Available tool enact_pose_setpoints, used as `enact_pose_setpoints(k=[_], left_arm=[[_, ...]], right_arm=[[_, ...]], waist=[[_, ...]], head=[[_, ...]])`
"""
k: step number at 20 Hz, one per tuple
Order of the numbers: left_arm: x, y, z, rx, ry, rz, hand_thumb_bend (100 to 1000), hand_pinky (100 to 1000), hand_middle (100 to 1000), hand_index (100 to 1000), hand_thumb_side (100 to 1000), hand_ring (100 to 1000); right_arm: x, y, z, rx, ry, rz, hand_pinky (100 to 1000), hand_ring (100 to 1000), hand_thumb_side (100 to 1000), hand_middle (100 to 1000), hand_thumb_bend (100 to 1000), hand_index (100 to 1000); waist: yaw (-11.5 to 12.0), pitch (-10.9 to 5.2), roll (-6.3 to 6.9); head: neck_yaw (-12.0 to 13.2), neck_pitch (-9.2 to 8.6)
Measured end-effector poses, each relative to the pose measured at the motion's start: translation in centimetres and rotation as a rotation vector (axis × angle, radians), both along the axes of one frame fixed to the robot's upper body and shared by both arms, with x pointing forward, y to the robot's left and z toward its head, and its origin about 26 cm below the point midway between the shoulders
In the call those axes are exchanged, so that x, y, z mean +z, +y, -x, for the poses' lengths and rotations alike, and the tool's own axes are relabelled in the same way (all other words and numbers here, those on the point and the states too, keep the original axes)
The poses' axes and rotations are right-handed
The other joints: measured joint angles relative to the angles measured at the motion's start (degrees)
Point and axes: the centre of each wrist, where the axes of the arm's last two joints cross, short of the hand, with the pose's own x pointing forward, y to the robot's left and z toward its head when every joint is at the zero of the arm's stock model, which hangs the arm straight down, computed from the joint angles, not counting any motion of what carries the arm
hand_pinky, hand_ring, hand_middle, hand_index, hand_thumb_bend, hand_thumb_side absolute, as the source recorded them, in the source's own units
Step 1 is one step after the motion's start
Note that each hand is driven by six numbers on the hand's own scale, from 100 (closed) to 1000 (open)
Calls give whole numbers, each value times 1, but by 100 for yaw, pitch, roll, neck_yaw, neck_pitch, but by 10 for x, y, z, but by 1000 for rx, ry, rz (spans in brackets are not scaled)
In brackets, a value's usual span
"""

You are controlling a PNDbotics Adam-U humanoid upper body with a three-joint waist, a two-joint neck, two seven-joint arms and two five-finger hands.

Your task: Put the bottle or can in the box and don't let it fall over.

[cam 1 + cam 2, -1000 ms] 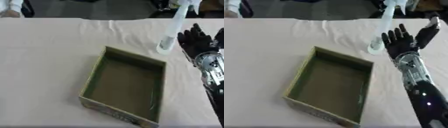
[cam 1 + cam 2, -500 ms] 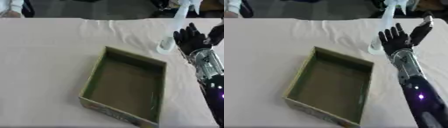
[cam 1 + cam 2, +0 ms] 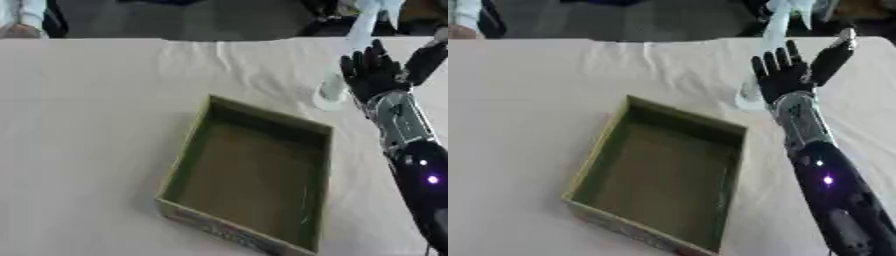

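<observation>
A pale cloth is covering the table [image 3: 96, 115], which is filling nearly all of both views and running out of sight at the bottom and at both sides; its far edge is meeting a dark background where only blurred shapes are showing.

The box [image 3: 249, 175] is sitting open-topped near the middle of the table, turned at an angle, its inside a dull olive green and holding nothing. Its near outer wall is carrying a printed pattern that is too blurred to read, and in the right eye view its near corner is being cut off by the bottom edge.

The right arm is coming in from the lower right, mostly black with a silver section at the forearm and small violet lights glowing along it; its lower part is running out of the picture. The right hand [image 3: 785, 75] is standing beyond the box's far right corner, fingers straight and spread, pointing away from the camera, thumb held out to the right, grasping nothing.

The bottle [image 3: 343, 75] is standing upright on the table just left of that hand, tall, slim and pale translucent, well apart from the box. Its top is blending into the background, and whether the fingers are touching it cannot be told.

The left hand is showing in neither view.
</observation>
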Motion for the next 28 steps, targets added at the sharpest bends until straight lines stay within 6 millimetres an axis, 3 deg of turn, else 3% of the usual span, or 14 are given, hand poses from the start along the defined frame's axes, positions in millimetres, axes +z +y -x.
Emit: enact_pose_setpoints(k=[23,24,25,28], left_arm=[[0,-3,-1,-12,-4,6,555,925,799,821,719,922],[0,-3,-1,-13,-4,5,555,925,799,821,719,922],[0,-3,-1,-13,-4,5,554,925,799,821,720,923],[0,-3,-1,-14,-3,5,554,925,799,821,720,923]], right_arm=[[28,-12,-24,-51,-89,5,100,100,1000,100,440,993],[30,-11,-25,-47,-96,0,100,100,1000,100,488,993],[33,-11,-25,-41,-105,-3,100,100,1000,100,440,992],[42,-10,-26,-28,-128,-10,100,100,1000,100,429,991]], waist=[[99,154,56],[99,154,58],[99,154,58],[98,154,58]], head=[[-94,-106],[-95,-106],[-95,-106],[-97,-106]])
